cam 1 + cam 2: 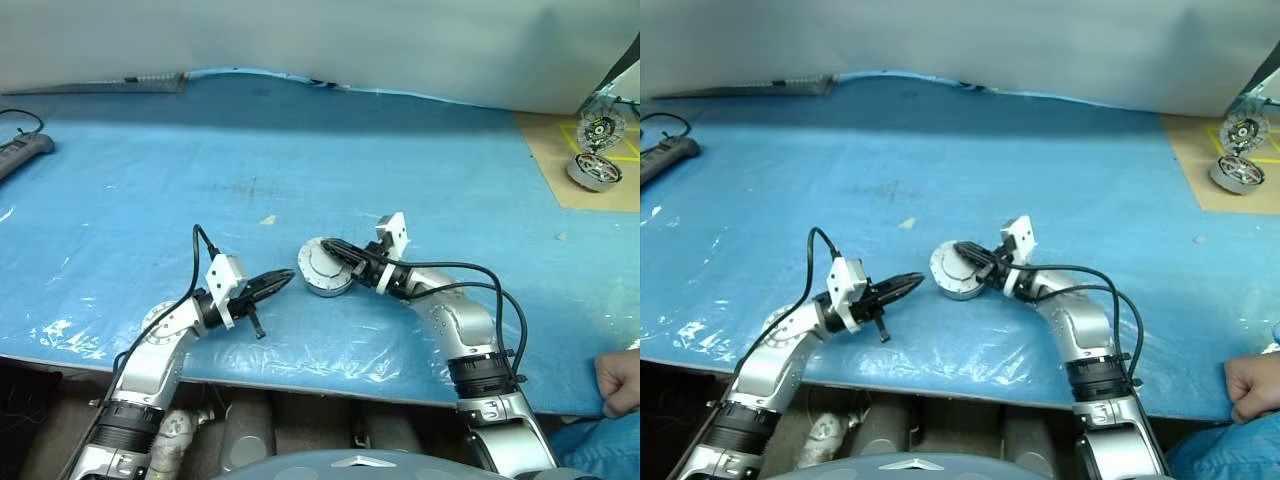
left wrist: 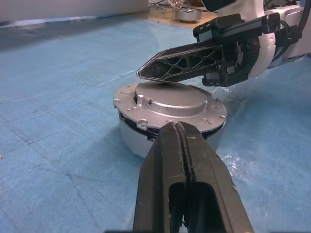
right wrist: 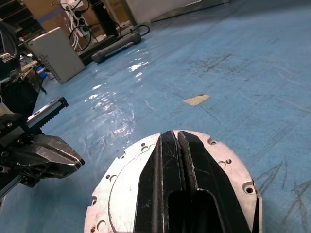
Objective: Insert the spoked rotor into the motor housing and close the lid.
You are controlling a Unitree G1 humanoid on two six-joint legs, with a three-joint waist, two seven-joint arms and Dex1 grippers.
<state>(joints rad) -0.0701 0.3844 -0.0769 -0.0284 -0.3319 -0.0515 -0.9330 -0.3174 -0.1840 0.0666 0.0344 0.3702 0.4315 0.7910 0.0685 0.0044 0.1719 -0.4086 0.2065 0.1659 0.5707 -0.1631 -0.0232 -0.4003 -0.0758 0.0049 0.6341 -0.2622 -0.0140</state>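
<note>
- One motor housing (image 1: 324,268) sits on the blue table cover (image 1: 300,150), its lid (image 2: 170,99) on top, plain grey face up.
- Right gripper (image 2: 146,73), fingers pressed together, rests over the lid.
- Left gripper (image 1: 285,277), also closed and empty, points at the housing from just beside it.
- Two other motor parts (image 1: 597,150) lie far from the housing on the brown board (image 1: 560,165).
</note>
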